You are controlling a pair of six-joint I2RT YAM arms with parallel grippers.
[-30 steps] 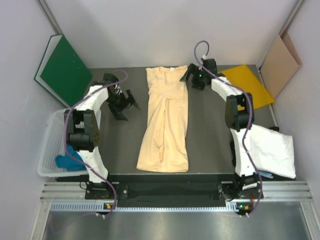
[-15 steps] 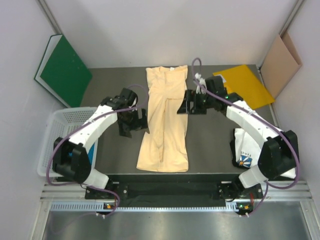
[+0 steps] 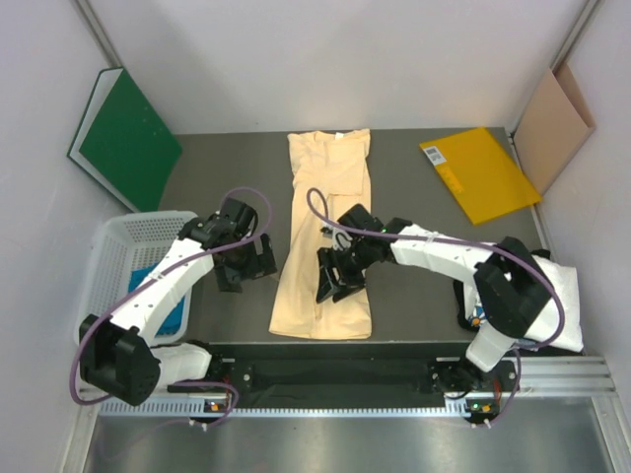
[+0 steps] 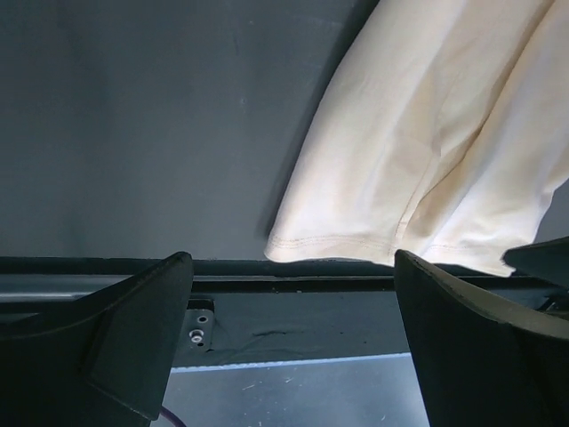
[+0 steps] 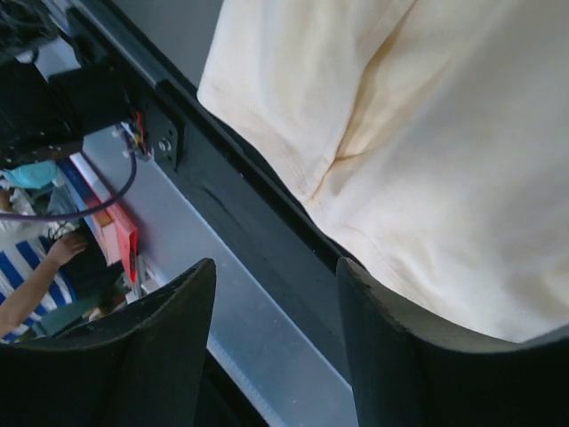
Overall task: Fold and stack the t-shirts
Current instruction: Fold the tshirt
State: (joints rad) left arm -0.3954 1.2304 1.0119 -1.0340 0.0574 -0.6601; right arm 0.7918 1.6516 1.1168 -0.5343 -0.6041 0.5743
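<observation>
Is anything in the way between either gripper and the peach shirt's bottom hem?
Nothing visible. The left gripper is open over the table, beside the left edge of the peach shirt; the right gripper is open above its lower part.

Dark grey table (image 3: pixel 227 177) boxed in by pale walls (image 3: pixel 325 59) — light even, diffuse. Green board (image 3: pixel 128 138) leaning upper left, brown cardboard (image 3: pixel 554 116) upper right. White basket (image 3: pixel 138 219) at left edge. Bottom of frame: aluminium rail (image 3: pixel 335 374), then probably sheet metal (image 3: pixel 335 439).

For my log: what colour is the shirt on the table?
Plain pale peach-yellow; the shirt shows best in the top view.
</observation>
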